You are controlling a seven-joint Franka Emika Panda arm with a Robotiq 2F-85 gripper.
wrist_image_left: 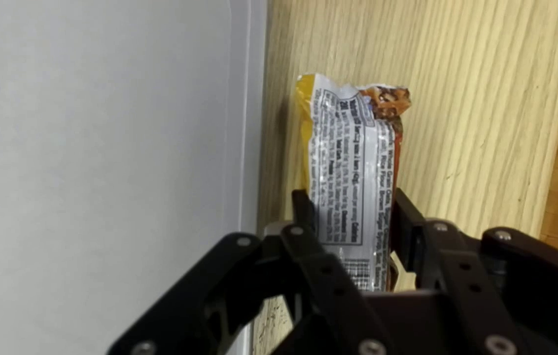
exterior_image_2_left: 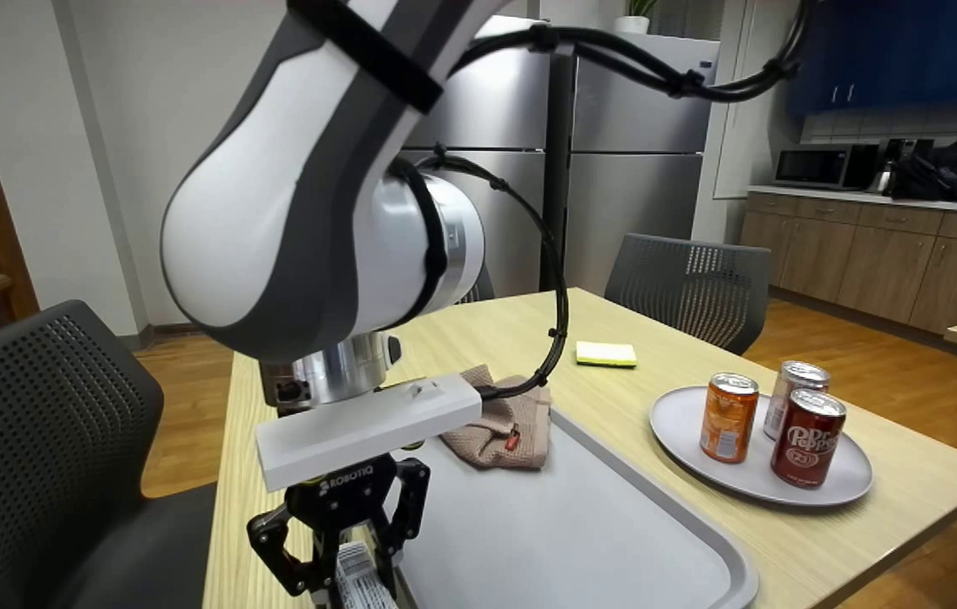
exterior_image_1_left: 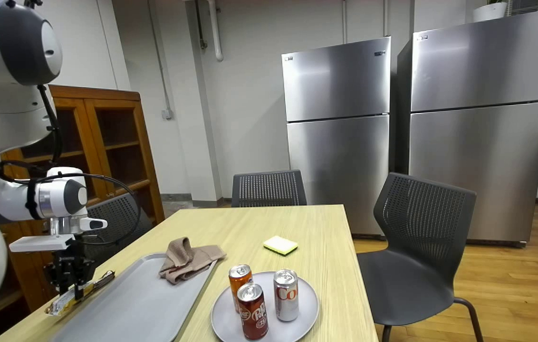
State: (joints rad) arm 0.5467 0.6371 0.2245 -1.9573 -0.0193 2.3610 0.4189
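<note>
Place: looking like a kitchen or break room | two fridges (exterior_image_1_left: 338,156) are standing by the wall (exterior_image_1_left: 250,95) | blue cupboards (exterior_image_2_left: 910,59) are hanging above a counter (exterior_image_2_left: 825,196) | a microwave (exterior_image_2_left: 821,167) is sitting on that counter | chairs (exterior_image_1_left: 423,213) are standing round a table (exterior_image_1_left: 328,256) | cans (exterior_image_1_left: 286,297) are standing on a plate (exterior_image_1_left: 308,304) there

Two steel refrigerators (exterior_image_1_left: 338,156) before pale walls (exterior_image_1_left: 250,95) — wooden floor (exterior_image_1_left: 511,285)

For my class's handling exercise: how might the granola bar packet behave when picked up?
The granola bar packet is probably light, being slim enough to fit inside the gripper. Its shiny surface might slip somewhat. The flat, straight middle suggests stiffness, while the crumpled end likely flexes.
</note>
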